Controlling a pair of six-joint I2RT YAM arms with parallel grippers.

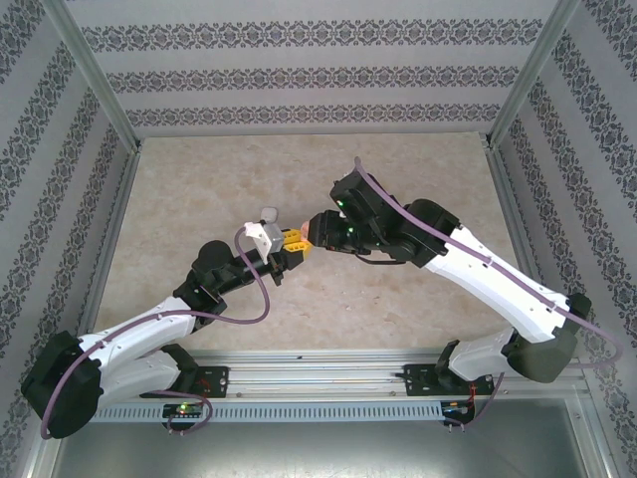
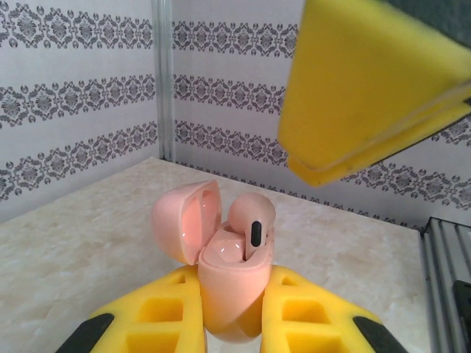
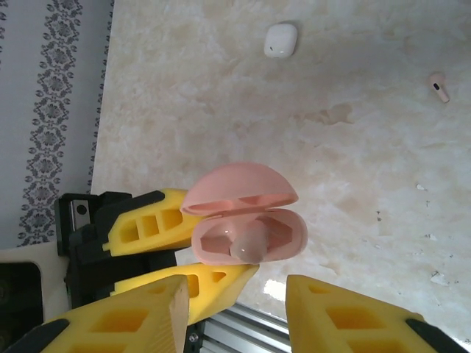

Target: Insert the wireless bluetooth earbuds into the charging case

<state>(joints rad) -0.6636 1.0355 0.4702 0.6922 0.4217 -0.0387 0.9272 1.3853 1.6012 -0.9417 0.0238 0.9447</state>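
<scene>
- Pink in yellow: rely on the left jaws, closed tight on the lower body of the charging case [image 2: 232, 287], to present it upright and seemingly lifted off the surface [image 3: 353, 169], lid [image 2: 184, 220] swung open to one side.
- Read the right jaws as partly open and carrying nothing, poised just over the case mouth, one yellow finger [image 2: 368, 81] hanging above it.
- Note one earbud [image 2: 252, 220] standing in the case, head proud of the rim and leaning a little; judge it likely not fully seated.
- Press it home with a single finger pad, straight down along its well, gently and without haste.
- Avoid any sideways push, for fear of twisting the case in the left grip or tipping the lid shut.
- Come down on the side away from the lid and clear of the hinge.
- Treat the second well as unconfirmed; cannot tell from these views how free it is.
- Farther out, go for the other earbud [image 3: 438, 87], lying loose on the surface well apart from the case; pinch across the head, stem pointing down, to match the well.
- Ignore the small white rounded object [image 3: 280, 40] resting farther off on the surface.
</scene>
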